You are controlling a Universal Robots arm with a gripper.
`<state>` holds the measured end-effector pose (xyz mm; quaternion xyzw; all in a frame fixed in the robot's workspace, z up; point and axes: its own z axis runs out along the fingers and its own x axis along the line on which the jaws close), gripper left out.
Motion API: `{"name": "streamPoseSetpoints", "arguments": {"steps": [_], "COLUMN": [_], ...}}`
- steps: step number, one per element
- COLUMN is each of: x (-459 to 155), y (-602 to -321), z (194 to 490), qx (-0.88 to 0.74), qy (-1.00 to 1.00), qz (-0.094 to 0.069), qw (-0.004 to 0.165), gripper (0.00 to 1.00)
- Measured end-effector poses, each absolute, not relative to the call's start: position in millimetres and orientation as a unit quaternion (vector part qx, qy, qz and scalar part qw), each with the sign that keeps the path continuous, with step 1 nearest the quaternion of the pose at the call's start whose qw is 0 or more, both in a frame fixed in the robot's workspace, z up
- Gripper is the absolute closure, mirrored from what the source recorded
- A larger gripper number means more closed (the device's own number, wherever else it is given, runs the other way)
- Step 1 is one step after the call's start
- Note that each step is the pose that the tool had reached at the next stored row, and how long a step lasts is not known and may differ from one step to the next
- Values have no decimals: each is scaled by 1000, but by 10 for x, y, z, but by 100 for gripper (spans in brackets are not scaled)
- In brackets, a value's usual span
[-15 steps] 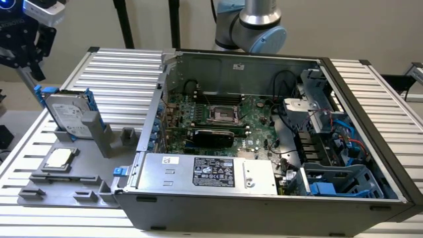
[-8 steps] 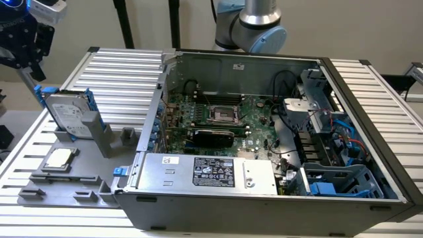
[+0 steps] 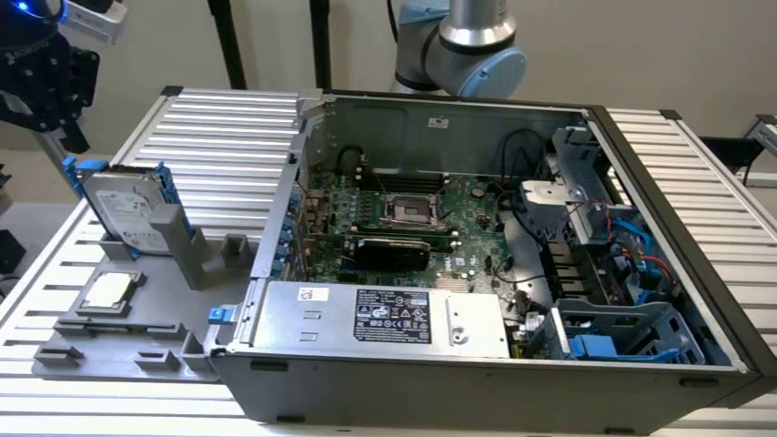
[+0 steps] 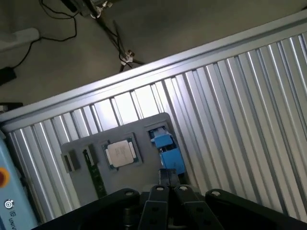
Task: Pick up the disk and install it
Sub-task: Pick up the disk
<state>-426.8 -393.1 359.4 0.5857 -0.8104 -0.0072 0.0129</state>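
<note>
So the black gripper [image 4: 168, 178] is pinched together on nothing, hovering over the silver-grey hard drive with blue side rails [image 3: 122, 211], which stands upright in its grey plastic holder [image 3: 158, 320]. I'd open wide, then drop straight, centred.

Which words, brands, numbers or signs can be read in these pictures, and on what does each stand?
"UNIV", cut off by the frame: on the light blue device in the wrist view.
The black-and-white label on the silver box: print too small to read.
The white label on the disk: too small to read.
The chip: markings unreadable.
</note>
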Motion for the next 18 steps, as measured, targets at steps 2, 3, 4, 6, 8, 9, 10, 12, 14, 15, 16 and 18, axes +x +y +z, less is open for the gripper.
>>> {"name": "streamPoseSetpoints", "arguments": {"steps": [2, 3, 4, 6, 8, 9, 10, 12, 14, 15, 16, 18], "x": [-4270, -4271, -4271, -4270, -4271, -4271, -4271, -4271, -4271, -4271, -4271, -4271], "y": [-3930, -3930, -3931, -3930, -3930, -3929, -3929, -3928, -3926, -3925, -3923, -3913], "z": [3580, 3574, 3570, 3564, 3563, 3562, 3561, 3560, 3560, 3560, 3559, 3559], "qx": [598, 604, 610, 621, 631, 636, 640, 649, 658, 662, 665, 671], "qy": [-801, -797, -792, -783, -775, -772, -768, -760, -753, -749, -746, -741], "qz": [-9, -10, -11, -13, -15, -16, -17, -19, -22, -23, -24, -24], "qw": [11, 10, 9, 8, 6, 6, 5, 3, 1, 0, 0, -1], "gripper": [89, 89, 89, 89, 89, 89, 89, 89, 89, 89, 89, 89]}}
